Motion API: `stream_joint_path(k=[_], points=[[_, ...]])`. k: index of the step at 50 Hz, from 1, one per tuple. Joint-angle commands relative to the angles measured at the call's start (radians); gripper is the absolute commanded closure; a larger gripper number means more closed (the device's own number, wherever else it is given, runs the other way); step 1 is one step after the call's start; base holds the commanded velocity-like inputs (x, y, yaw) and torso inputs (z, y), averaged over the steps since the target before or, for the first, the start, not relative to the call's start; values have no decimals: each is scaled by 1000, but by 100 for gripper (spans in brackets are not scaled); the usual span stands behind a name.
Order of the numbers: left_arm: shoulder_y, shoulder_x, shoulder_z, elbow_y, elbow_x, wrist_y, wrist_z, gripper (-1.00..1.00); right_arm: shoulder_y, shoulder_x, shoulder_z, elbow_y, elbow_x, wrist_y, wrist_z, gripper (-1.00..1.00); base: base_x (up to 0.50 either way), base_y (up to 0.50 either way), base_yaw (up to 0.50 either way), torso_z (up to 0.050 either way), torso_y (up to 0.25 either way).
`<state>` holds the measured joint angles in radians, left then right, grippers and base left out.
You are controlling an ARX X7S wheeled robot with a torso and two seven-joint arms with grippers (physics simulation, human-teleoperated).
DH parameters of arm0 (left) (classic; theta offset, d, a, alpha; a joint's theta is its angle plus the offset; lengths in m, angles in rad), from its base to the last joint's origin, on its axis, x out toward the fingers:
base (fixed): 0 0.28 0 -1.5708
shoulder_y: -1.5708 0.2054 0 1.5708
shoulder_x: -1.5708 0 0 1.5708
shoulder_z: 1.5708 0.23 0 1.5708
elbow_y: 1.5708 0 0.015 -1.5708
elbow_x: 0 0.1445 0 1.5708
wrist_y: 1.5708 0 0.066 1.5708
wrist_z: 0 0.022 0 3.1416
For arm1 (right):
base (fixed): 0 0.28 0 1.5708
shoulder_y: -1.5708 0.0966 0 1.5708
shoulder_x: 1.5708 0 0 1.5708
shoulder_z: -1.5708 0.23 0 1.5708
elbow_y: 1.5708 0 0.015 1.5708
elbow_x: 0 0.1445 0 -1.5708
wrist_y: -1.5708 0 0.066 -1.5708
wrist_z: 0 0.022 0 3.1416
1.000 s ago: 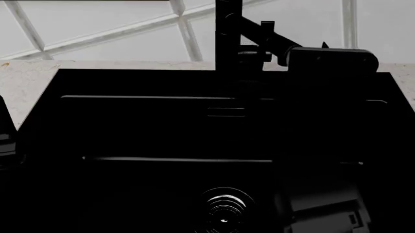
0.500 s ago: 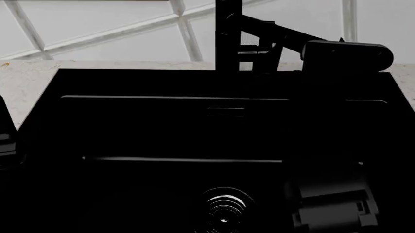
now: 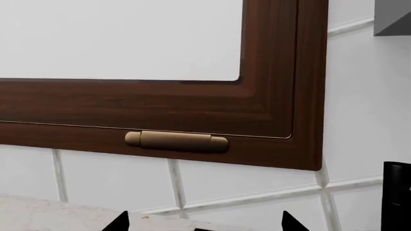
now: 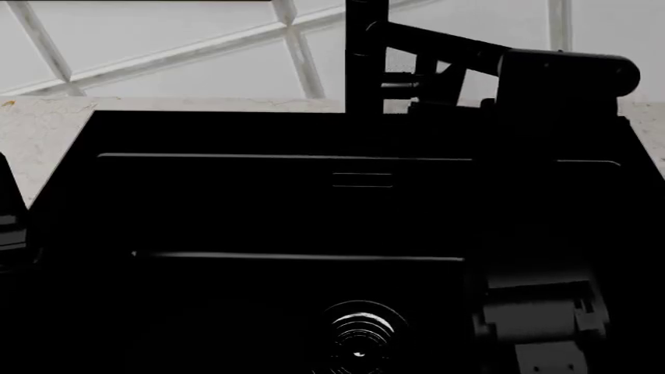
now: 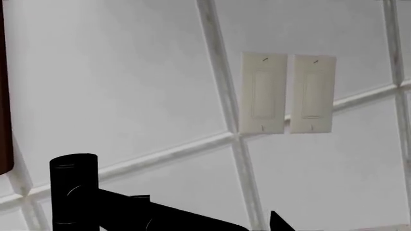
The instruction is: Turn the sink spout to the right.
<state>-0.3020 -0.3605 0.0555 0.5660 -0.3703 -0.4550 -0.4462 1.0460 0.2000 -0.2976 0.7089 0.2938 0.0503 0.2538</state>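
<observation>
The sink spout (image 4: 437,43) is a slim black arm running from the top of the tall black post (image 4: 364,54) out to the right, over the back of the glossy black sink (image 4: 208,132). My right gripper (image 4: 556,70) is at the spout's outer end. In the right wrist view the spout (image 5: 160,216) lies across the right gripper (image 5: 205,227), whose jaws stand wide; one fingertip (image 5: 279,222) shows and the other is hidden by the spout. My left gripper (image 3: 204,226) is open and empty, facing the wall.
A short lever handle (image 4: 416,82) sits beside the post. The round metal drain (image 4: 359,335) is at the sink's near side. A pale stone counter (image 4: 42,132) flanks the sink. A brown window frame (image 3: 192,110) and two wall switches (image 5: 289,94) are on the tiled wall.
My right gripper has moved to the right along the back of the sink. The spout has swung to the right with it. The left arm has not moved.
</observation>
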Motion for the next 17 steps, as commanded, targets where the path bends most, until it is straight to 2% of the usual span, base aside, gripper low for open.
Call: stream_joint_path(k=[1,17], points=[[-1,-2,3,-1,-1,2,-3,-100,77,-23,5,214,-10,-105,-34,-100,0,0,0,0,0],[-3,-5,7,-7,-2,7,-5,-100,169,-41,7,404,-16,-184,-51,-100,4,0,0,0,0]])
